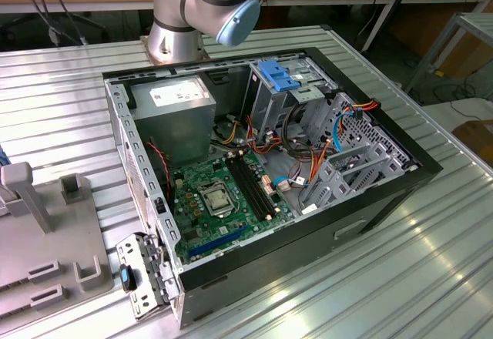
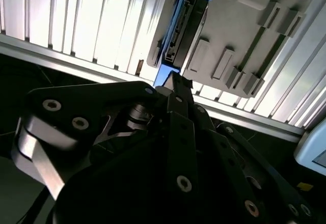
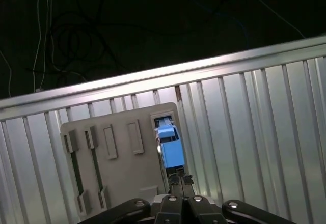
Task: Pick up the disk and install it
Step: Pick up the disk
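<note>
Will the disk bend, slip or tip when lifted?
Probably stiff: the disk looks like a flat slab in a blue frame. Its smooth frame could slip. Standing on edge in the grey fixture, it may tip.

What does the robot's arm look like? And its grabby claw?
The arm is a fat, shiny silver tube with a round pale blue cap on its joint. The gripper is black, built of flat linked bars dotted with round silver bolts.

We are seeing a robotics lab: an arm base (image 1: 176, 37) is standing at twelve o'clock of a PC case (image 1: 368, 217) on a ribbed table (image 1: 431, 277).
</note>
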You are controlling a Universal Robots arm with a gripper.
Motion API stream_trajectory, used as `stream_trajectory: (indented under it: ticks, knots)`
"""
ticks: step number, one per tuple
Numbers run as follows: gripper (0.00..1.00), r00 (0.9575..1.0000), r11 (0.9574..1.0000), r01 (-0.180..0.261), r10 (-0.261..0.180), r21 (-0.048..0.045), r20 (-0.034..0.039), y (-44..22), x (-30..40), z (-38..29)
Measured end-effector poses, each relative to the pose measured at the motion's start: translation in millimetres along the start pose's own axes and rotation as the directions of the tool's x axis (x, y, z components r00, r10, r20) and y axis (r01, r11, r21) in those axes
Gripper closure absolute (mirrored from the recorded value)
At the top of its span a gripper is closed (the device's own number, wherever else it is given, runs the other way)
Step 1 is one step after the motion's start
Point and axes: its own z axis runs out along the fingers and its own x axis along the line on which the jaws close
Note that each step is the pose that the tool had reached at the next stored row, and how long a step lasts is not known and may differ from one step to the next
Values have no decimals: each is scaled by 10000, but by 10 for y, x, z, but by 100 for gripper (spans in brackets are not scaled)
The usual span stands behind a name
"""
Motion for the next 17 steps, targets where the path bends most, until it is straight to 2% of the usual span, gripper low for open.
stream_trajectory:
  ticks: [1, 2, 4, 8, 12, 13, 16, 17]
  knots:
    - [89, 9998, 9998, 195, -195, -17, 68, 13, 10, 22]
    - [89, 9994, 9995, 328, -328, -24, 105, 20, 15, 38]
    - [89, 9981, 9982, 605, -605, -40, 149, 31, 26, 68]
    - [89, 9978, 9977, 656, -654, -139, 140, 40, 33, 104]
    - [89, 9977, 9977, 666, -664, -139, 127, 42, 41, 107]
    - [89, 9973, 9972, 732, -730, -138, 107, 41, 44, 107]
    - [89, 9943, 9943, 1058, -1057, -143, 117, 41, 48, 110]
    - [83, 9925, 9925, 1216, -1214, -149, 122, 42, 49, 111]
